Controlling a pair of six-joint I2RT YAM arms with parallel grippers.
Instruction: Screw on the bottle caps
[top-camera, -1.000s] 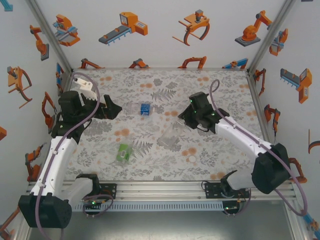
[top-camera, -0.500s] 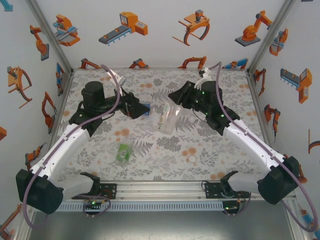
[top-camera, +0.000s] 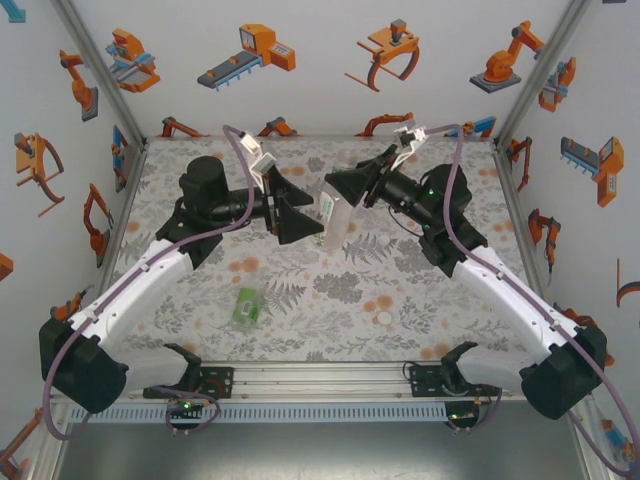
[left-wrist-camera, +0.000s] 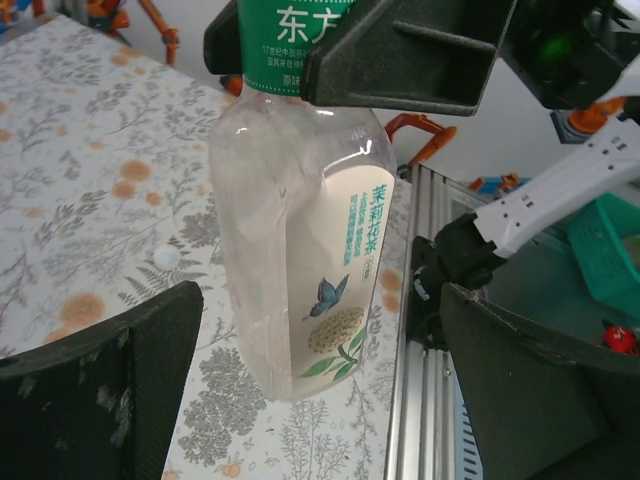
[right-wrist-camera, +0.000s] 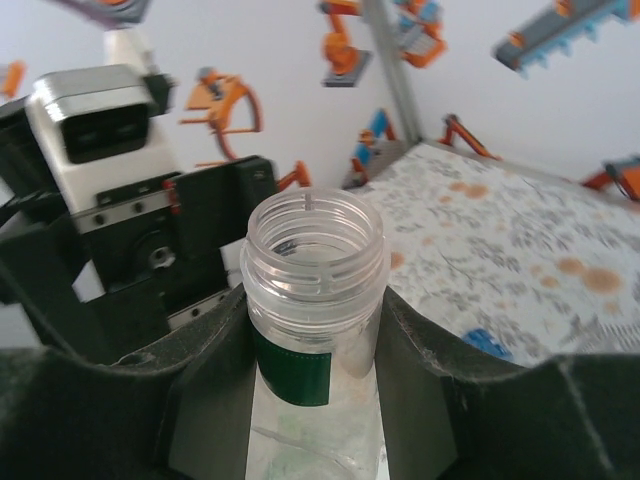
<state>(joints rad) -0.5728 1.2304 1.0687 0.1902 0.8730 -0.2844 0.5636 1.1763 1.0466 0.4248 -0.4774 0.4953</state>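
My right gripper is shut on the neck of the slim bottle with the green-and-white label and holds it above the table's middle. The threaded mouth is uncapped, and my right gripper's fingers press just below it. My left gripper is open, its fingers either side of the bottle's lower body without touching it. A small white cap lies on the table; from above the cap lies front right. A green-labelled bottle lies front left, a blue-labelled bottle further back.
The floral table cover ends in a metal rail at the near edge, where both arm bases sit. Printed walls close the back and sides. The left gripper and the right meet closely over the centre.
The right arm has lifted the slim bottle off the table and swung it back and left. The left arm has swept right, so its open fingers now flank the bottle.
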